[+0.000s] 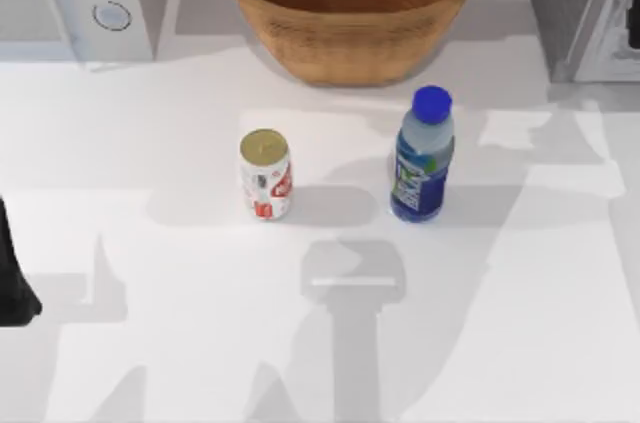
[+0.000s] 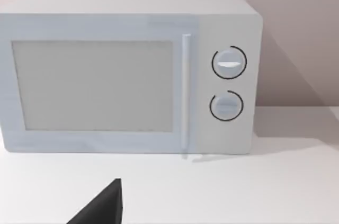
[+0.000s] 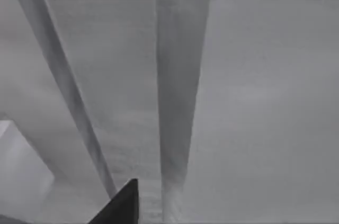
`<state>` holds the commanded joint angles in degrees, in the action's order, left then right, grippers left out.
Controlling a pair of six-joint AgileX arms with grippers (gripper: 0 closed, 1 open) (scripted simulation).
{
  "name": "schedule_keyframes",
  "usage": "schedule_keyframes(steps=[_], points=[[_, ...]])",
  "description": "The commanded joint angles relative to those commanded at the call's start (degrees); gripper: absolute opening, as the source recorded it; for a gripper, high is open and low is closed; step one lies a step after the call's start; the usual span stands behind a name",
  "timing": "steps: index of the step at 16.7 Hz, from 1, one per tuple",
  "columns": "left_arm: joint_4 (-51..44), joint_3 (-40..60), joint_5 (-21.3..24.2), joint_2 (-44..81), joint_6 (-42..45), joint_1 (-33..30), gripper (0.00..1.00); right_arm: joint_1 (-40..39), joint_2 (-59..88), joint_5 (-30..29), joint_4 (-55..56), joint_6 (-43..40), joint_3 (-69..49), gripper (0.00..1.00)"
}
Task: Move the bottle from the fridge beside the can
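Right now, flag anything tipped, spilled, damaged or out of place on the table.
Nothing stands out. The bottle and can both stand upright on the table, apart, nothing spilled. The basket sits level behind them.

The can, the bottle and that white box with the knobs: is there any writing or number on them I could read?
None can be read.
can: red markings, too blurred to read.
bottle: blue label with green marks, no legible words.
white appliance: two round knobs, no visible numbers or lettering.

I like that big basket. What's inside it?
Inside the basket the top view shows woven wall and floor, with nothing in it. Its near wall hides a strip of the floor behind it.
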<state>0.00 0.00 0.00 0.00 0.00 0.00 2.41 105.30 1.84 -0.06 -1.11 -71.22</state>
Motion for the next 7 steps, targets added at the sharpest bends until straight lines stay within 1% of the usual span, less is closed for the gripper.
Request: schedule_keyframes(steps=[4,7], points=[[0.00,0.00,0.00,0.00,0.00,0.00,1.00,-0.09,6.85,-0.16,-1.81,0.06,-9.38,1.00],[0.00,0.00,0.00,0.00,0.00,0.00,1.00,-0.11,8.36,-0.21,-2.21,0.07,-11.38,1.00]])
